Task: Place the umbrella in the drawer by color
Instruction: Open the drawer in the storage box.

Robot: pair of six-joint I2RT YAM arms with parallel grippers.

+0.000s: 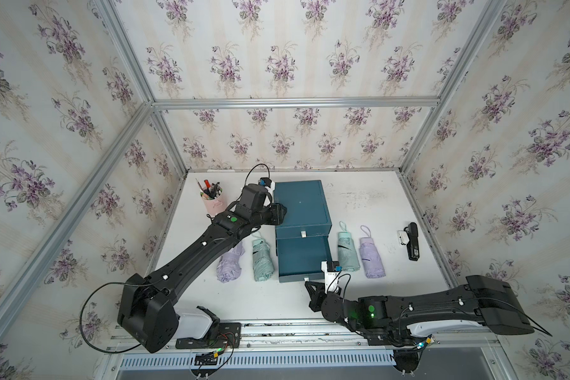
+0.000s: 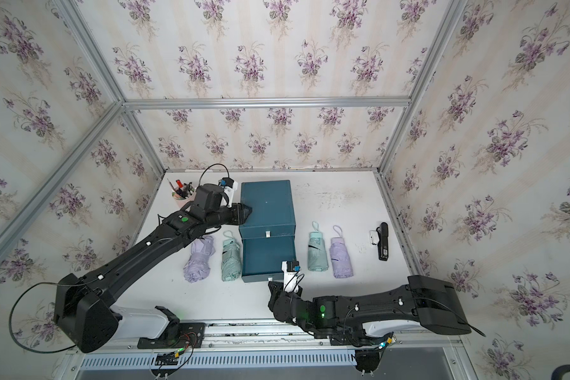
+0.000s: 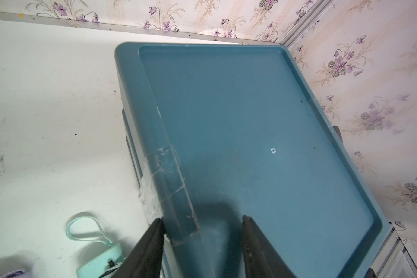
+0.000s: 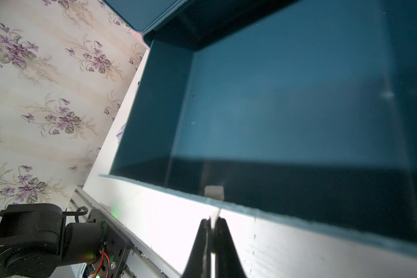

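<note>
1. Dark teal-blue drawer cabinet (image 1: 301,204) at mid-table: boxy, with a flat rimmed top.
2. One open drawer (image 1: 301,260) drawn toward the arms, small white pull tab (image 4: 213,192) on its front.
3. Right gripper (image 4: 212,222) pinched tight on that tab.
4. Left gripper (image 3: 202,219) with jaws apart, straddling the top's side rim.
5. Folded flat beside the cabinet: left lilac umbrella (image 1: 230,265), left mint umbrella (image 1: 263,260), right mint umbrella (image 1: 348,253), right lilac umbrella (image 1: 371,258).

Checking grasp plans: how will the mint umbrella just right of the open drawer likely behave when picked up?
The mint umbrella looks like creased, folded fabric, so it probably squashes somewhat when gripped. Its roundish bundle may roll if pushed sideways. Its wrist loop will likely dangle.
</note>
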